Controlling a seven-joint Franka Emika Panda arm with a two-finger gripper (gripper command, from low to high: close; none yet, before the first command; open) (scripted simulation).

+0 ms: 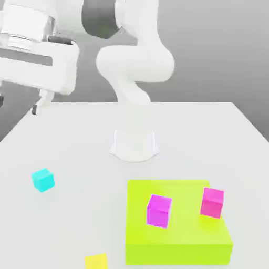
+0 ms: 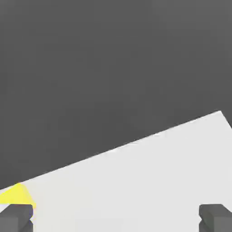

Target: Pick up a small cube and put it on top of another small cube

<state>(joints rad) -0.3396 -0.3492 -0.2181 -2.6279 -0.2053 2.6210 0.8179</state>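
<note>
Your white table [image 1: 79, 157] is smooth and matte against a grey backdrop, and the small cyan cube [image 1: 42, 179] sits alone on it toward the exterior view's left, well apart from the lime slab [image 1: 178, 241] carrying two magenta cubes [image 1: 159, 210], with a yellow cube [image 1: 96, 261] near the front edge. The gripper [image 2: 116, 217] hangs high, fingers spread wide and empty. Expect the cube to be light, rigid and flat-faced, so pinch two opposite sides squarely.

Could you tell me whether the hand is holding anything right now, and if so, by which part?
Nothing is held: the hand is open, its fingers wide apart over bare table.
</note>
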